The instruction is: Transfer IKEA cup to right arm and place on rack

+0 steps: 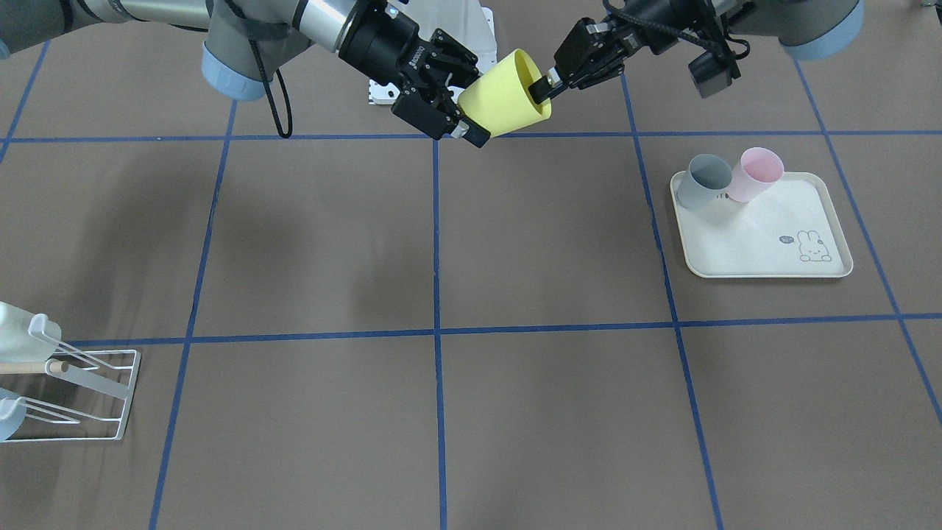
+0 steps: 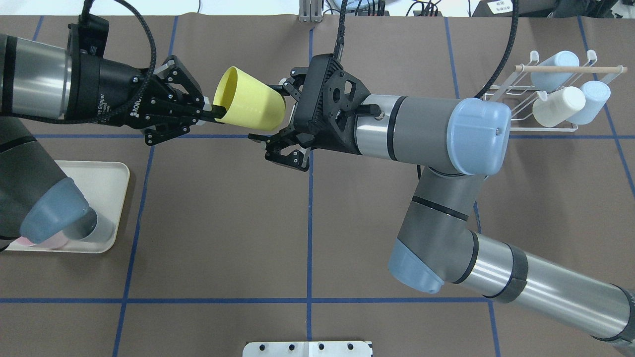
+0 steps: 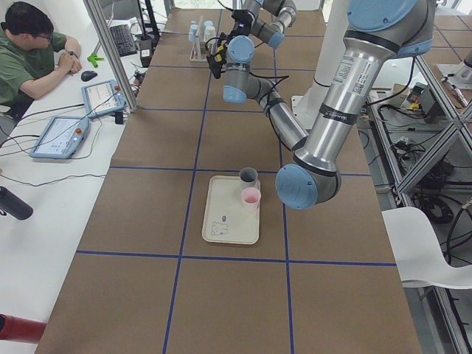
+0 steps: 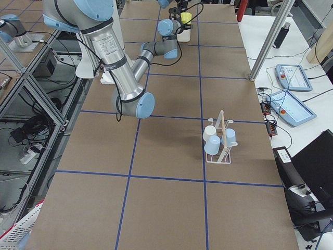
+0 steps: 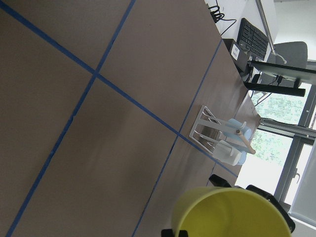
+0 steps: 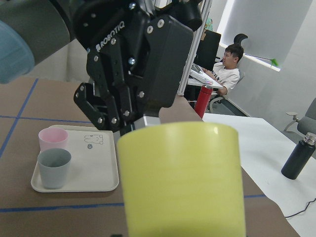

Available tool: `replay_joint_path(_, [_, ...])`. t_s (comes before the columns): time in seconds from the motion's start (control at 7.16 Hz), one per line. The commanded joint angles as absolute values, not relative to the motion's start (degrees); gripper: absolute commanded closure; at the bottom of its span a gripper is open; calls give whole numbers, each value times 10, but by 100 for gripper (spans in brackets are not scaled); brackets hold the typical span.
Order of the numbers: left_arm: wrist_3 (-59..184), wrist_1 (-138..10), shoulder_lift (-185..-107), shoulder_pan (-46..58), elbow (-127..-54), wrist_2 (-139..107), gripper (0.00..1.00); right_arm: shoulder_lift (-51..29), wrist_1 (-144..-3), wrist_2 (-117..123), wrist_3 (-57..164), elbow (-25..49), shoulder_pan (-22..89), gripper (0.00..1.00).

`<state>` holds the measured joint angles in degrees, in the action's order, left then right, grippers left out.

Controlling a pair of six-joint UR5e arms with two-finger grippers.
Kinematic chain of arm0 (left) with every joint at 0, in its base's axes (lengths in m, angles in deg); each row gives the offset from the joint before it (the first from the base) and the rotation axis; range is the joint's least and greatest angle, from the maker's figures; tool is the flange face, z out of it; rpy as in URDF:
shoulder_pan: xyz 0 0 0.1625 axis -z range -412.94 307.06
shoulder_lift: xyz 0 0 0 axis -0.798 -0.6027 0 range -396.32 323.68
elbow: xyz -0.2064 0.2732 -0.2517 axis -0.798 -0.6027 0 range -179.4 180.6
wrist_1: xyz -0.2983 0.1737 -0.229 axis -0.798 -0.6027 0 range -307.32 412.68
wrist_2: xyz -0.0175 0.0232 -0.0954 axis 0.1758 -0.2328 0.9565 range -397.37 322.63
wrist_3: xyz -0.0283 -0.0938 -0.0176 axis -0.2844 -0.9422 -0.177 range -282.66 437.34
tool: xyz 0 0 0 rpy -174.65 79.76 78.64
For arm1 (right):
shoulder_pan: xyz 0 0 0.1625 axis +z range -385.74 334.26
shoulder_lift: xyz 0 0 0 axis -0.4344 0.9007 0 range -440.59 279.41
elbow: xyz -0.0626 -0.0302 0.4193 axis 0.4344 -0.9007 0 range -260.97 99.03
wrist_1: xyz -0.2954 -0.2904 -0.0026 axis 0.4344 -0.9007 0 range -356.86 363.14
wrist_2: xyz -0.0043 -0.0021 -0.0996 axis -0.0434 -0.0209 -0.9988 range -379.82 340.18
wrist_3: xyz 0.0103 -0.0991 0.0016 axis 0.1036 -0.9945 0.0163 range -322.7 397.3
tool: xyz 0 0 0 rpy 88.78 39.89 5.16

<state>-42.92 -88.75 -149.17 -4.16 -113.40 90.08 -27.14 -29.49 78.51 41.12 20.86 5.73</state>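
Observation:
The yellow IKEA cup (image 1: 504,96) hangs on its side in the air between both grippers, over the table's robot side. My left gripper (image 1: 541,87) is shut on the cup's rim, one finger inside the mouth; it also shows in the overhead view (image 2: 214,111). My right gripper (image 2: 270,111) is open, its jaws straddling the cup's base with a gap on each side. The white wire rack (image 2: 501,89) with a wooden dowel stands at the far right and holds three cups. The cup shows in both wrist views (image 6: 180,177).
A cream rabbit-print tray (image 1: 765,228) on my left side holds a grey cup (image 1: 703,180) and a pink cup (image 1: 758,173). The rack also shows in the front view (image 1: 88,383). Blue tape lines cross the brown table. An operator (image 3: 29,44) sits beside the table.

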Motion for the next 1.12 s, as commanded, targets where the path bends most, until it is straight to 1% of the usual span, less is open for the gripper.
replay_joint_path(0.0, [-425,-888,-1493,-42,-1133,901,100,-271,-296,782,410,209,58,38])
replay_joint_path(0.14, [-424,-888,-1493,-42,-1133,901,87,-270,-295,778,411,210,58,39])
replay_joint_path(0.28, [-424,-888,-1493,-42,-1133,901,27,-270,-295,777,410,210,58,41])
replay_joint_path(0.42, [-424,-888,-1492,-42,-1133,901,1,-270,-295,776,411,210,58,42])
replay_joint_path(0.84, [-422,-886,-1483,-34,-1137,901,1,-268,-304,760,411,209,65,43])
replay_joint_path(0.98, [-419,-885,-1473,-15,-1134,899,1,-267,-324,760,411,209,78,43])
